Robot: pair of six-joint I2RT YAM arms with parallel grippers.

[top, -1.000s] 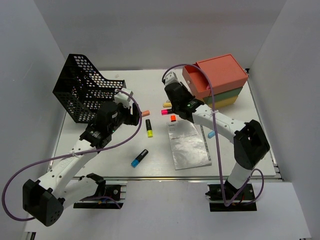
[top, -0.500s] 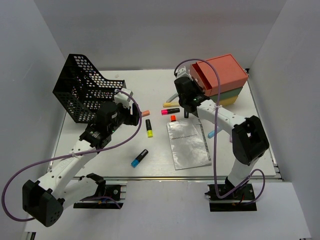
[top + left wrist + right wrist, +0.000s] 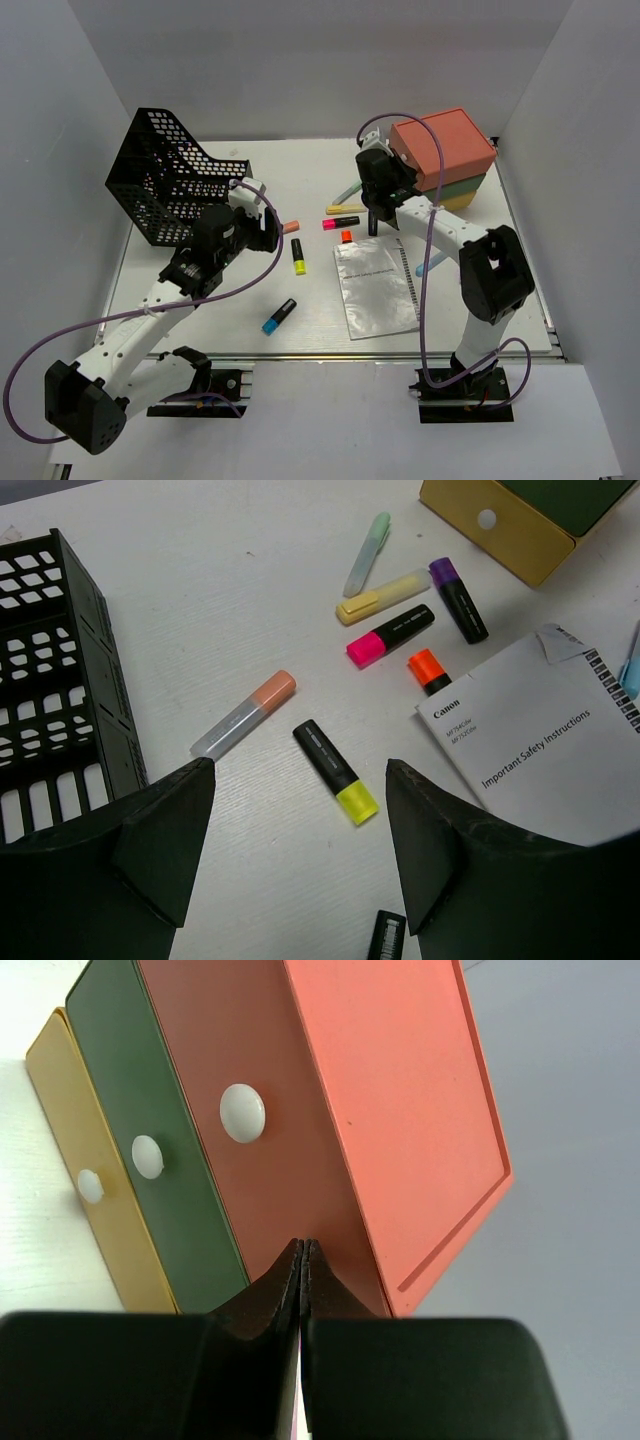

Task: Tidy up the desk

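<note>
The white desk (image 3: 210,325) carries several loose markers: a yellow-capped one (image 3: 335,770), a pink-capped one (image 3: 390,635), a peach pen (image 3: 245,715) and a blue-capped one (image 3: 279,316). My left gripper (image 3: 298,778) hovers open over the yellow-capped marker (image 3: 298,257) with nothing between its fingers, just right of the black mesh basket (image 3: 165,180). My right gripper (image 3: 302,1247) is shut and empty. Its tips rest against the front of the coral top drawer (image 3: 270,1160) of the drawer box (image 3: 445,150), below the drawer's white knob (image 3: 243,1112). All three drawers sit flush.
A Canon instruction booklet (image 3: 375,285) lies at centre front with a light blue pen (image 3: 425,266) at its right edge. Purple-capped (image 3: 372,222), orange-capped (image 3: 346,236), yellow (image 3: 345,208) and pale green (image 3: 345,190) pens cluster left of the drawer box. A metal rail (image 3: 330,356) lines the front edge.
The right arm swung right from the marker cluster to the drawer box, and the coral drawer that stood out is now pushed in flush. The left arm stayed still.
</note>
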